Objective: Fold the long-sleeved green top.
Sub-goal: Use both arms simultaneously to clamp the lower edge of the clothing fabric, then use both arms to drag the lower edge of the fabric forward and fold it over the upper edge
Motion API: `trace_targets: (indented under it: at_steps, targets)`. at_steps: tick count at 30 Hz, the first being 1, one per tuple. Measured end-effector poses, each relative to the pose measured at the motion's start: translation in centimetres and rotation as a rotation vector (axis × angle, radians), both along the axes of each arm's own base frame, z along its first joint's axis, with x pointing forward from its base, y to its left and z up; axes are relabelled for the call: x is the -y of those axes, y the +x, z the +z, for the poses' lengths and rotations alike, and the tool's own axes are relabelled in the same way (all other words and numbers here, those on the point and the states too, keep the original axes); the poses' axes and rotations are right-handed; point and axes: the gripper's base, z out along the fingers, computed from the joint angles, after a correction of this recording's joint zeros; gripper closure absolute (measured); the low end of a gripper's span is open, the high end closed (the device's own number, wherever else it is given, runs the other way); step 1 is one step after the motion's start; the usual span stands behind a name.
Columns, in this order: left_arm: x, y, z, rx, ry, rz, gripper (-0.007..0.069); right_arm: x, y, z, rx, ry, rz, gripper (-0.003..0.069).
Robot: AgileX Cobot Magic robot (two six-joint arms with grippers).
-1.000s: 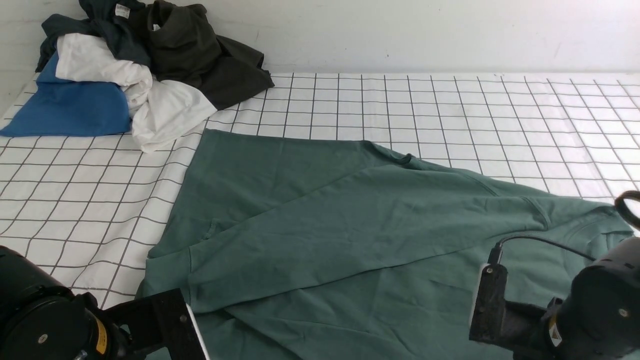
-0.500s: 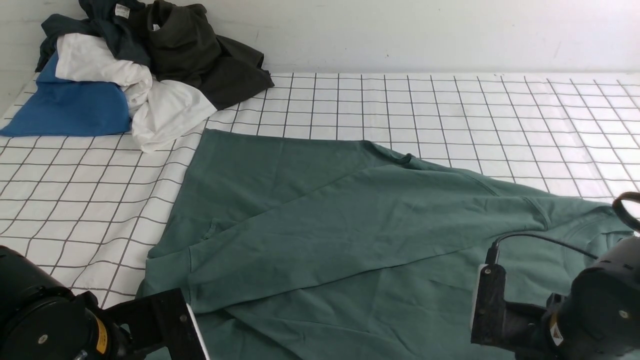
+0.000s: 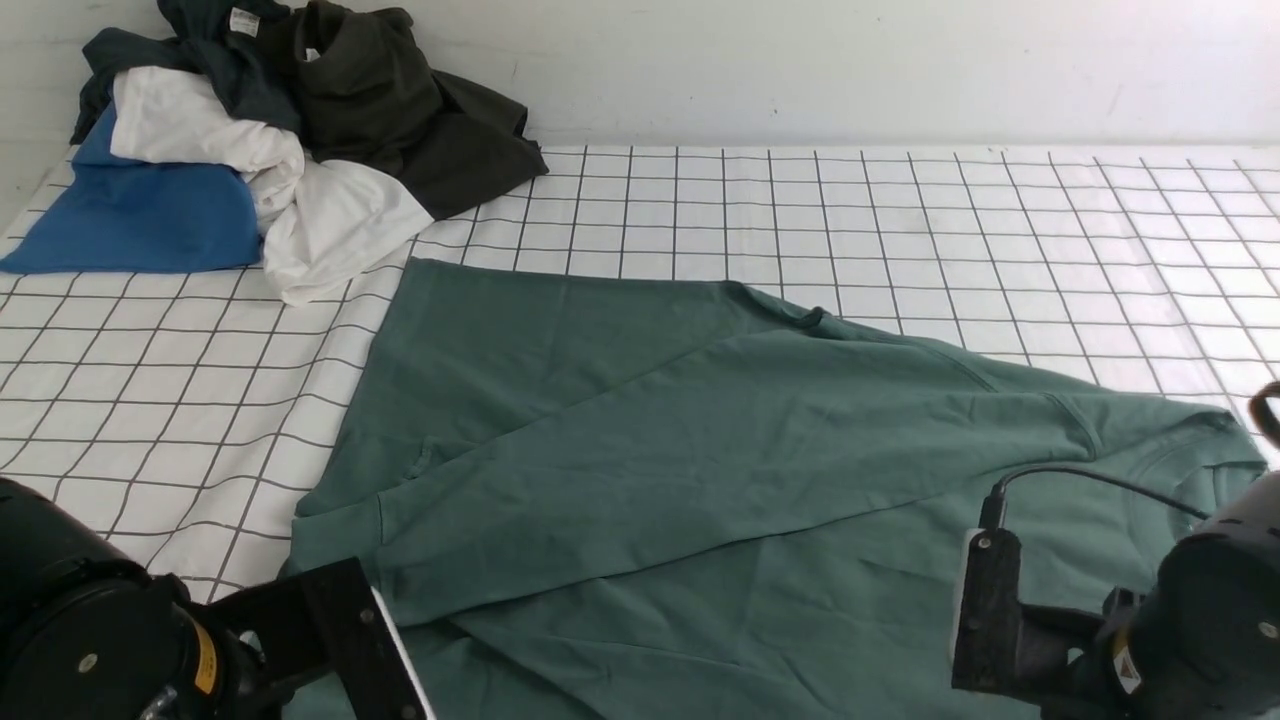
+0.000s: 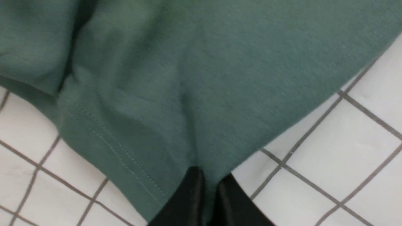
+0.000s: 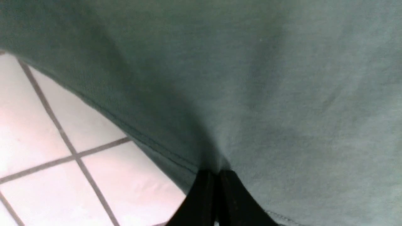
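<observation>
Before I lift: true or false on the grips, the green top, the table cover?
The left gripper has its jaws shut on an edge of the muted sage-green long-sleeved cotton top. True.
The right gripper hangs open above it. False: its jaws are shut on the top's edge.
One long sleeve lies diagonally across the top's body. True.
The cloth table cover is plain white. False: it is white with a dark grid.
The top lies on the heap of blue, white and dark garments. False: the heap sits far left, behind it.
</observation>
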Motion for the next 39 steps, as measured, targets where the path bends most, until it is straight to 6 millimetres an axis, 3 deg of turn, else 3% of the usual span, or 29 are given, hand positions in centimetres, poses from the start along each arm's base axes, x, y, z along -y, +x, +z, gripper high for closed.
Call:
trace_targets:
  at_steps: [3,7,10,11,13,19,27,29,35,39]
  targets:
    - [0.3,0.9,1.5,0.027,0.000,0.009,0.0611,0.3,-0.1,0.9,0.032,-0.006,0.013,0.0662]
    - [0.8,2.6,4.7,0.115,0.008,0.000,0.0611,1.1,1.4,3.7,0.090,-0.002,-0.051,0.0662]
    - [1.0,3.7,6.6,0.177,0.008,-0.005,0.0611,1.8,3.4,6.1,0.148,0.029,-0.133,0.0662]
    - [1.0,3.8,6.7,0.179,0.008,-0.003,0.0611,1.9,3.5,6.1,0.146,0.028,-0.139,0.0662]
    - [1.1,5.5,8.2,0.219,-0.004,0.026,0.0611,2.6,5.6,8.2,0.200,0.073,-0.218,0.0662]
    - [0.2,10.1,9.3,0.238,0.004,0.112,0.0610,3.7,9.7,10.7,0.262,0.133,-0.306,0.0662]
    - [1.0,17.6,10.9,0.301,0.016,0.082,0.0610,4.9,15.6,12.3,0.316,0.146,-0.360,0.0662]
    - [1.1,18.6,11.3,0.314,0.013,0.082,0.0610,5.1,16.5,12.4,0.320,0.147,-0.370,0.0662]
    - [0.7,24.6,10.0,0.291,-0.016,0.092,0.0608,5.5,21.2,11.7,0.336,0.141,-0.366,0.0662]
    - [0.4,27.1,9.0,0.292,-0.036,0.090,0.0608,5.3,23.1,10.4,0.333,0.124,-0.353,0.0662]
